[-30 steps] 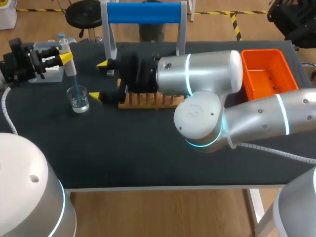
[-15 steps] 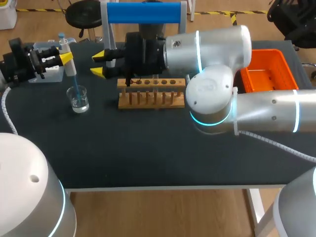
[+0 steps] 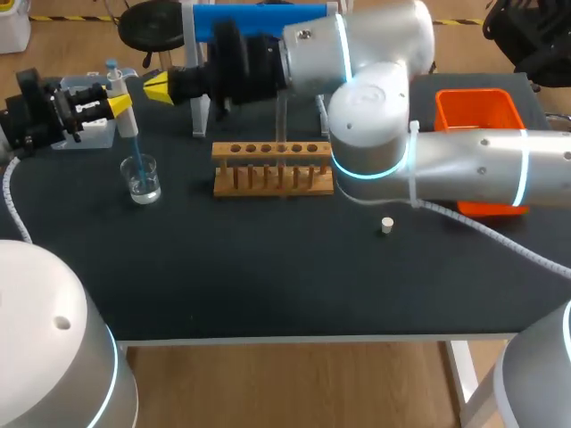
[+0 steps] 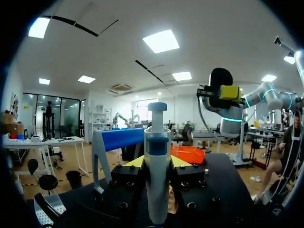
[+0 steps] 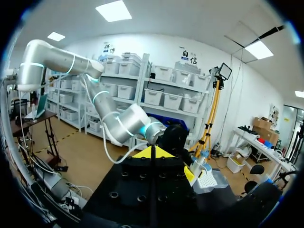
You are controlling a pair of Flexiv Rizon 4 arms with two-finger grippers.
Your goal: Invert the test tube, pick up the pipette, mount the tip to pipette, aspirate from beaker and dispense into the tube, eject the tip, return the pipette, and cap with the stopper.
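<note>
1. Jaws of the left gripper [image 3: 120, 104] clamp the pipette [image 4: 156, 156], its blue tip [image 3: 134, 147] in the beaker [image 3: 142, 178] at 6 o'clock.
2. Right gripper [image 3: 159, 86], jaws pressed together and empty, hangs at the pipette's 3 o'clock.
3. Stopper [image 3: 386, 226] lies at the rack's [image 3: 272, 169] 4 o'clock.

Dark desk [image 3: 268, 276] fills most of the head view, front edge running along the lower part of the frame. Directly on it:
- glass beaker [image 3: 141, 178], left of centre, upright, clear liquid in the bottom
- wooden tube rack [image 3: 272, 169], centre, long side parallel to the front edge, well apart from the beaker
- small white stopper [image 3: 386, 226], right of centre, lying alone on bare surface, nearer the front edge than the rack
- orange bin [image 3: 473, 111], upper right, partly hidden
- white-legged stand [image 3: 198, 94] with blue top bar, upper centre, behind the rack
- pale box [image 3: 94, 135], upper left, mostly hidden
</note>
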